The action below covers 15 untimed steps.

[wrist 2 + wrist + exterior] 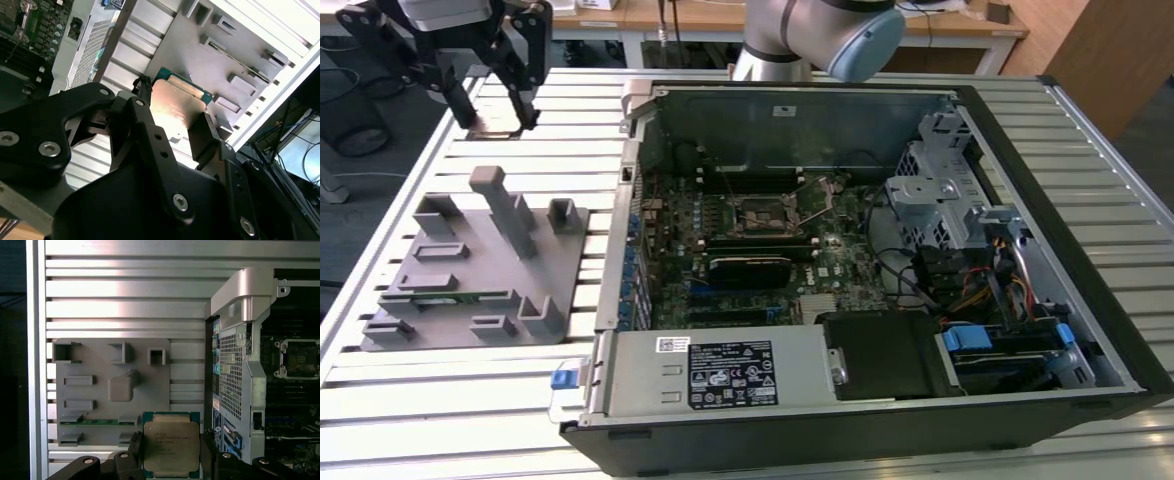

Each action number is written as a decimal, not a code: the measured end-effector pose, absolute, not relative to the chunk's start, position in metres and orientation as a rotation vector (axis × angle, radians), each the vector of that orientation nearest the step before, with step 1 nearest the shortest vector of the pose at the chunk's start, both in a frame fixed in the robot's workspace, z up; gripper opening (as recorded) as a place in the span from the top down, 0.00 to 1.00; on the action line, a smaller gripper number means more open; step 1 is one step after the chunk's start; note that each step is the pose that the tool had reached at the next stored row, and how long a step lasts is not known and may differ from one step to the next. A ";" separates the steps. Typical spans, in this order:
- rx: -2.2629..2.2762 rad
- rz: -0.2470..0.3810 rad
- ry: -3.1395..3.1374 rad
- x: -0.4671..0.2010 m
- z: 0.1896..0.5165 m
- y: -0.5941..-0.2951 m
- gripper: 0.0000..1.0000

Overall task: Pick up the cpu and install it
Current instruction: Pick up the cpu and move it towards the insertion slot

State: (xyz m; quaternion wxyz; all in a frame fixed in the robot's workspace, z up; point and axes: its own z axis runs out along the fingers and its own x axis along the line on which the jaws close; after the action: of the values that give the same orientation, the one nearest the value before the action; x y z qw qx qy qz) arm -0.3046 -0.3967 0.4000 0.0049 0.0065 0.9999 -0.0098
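1. At the exterior view's far left, over the back edge of the slatted table (400, 190) — hanging there above the slats, the gripper (494, 122), well apart from the open computer case (1027, 330).
2. Closed only as far as the cpu (171, 446) allows — pinching it by two opposite edges, one dark finger (134, 449) on each side, as seen in both wrist views. Silver-grey metal top turned toward the cameras, thin green border showing round it.
3. Next along, nearer the front: a grey fixture tray (474, 270) lying flat on the table, full of upright posts and pockets. Resting in a slot along its front part, a long green memory stick (454, 296). Held clear of this tray, the cpu, beyond its far end.
4. Behind the case at the top, the arm's (834, 35) grey and blue joint.
5. On into the case: the green motherboard (667, 270), and near its middle the square cpu socket (767, 210), cpu not yet in it. Just in front of the socket, a black block (750, 268). At the front wall, a labelled silver power supply (720, 372).
6. Far right: a silver drive cage (927, 200), a bundle of coloured cables (974, 290), then blue plastic tabs (974, 338).
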 end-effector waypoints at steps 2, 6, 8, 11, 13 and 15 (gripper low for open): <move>0.021 -0.031 3.131 -0.302 0.400 -0.397 0.46; 0.021 -0.031 3.131 -0.296 0.400 -0.397 0.46; 0.021 -0.031 3.131 -0.294 0.400 -0.397 0.46; 0.021 -0.031 3.131 -0.290 0.400 -0.397 0.46; 0.021 -0.031 3.132 -0.287 0.400 -0.397 0.46; 0.021 -0.031 3.131 -0.283 0.400 -0.397 0.46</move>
State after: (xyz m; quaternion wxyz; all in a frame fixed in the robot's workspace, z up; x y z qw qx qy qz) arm -0.2832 -0.3967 0.3999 0.0049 0.0066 0.9999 -0.0098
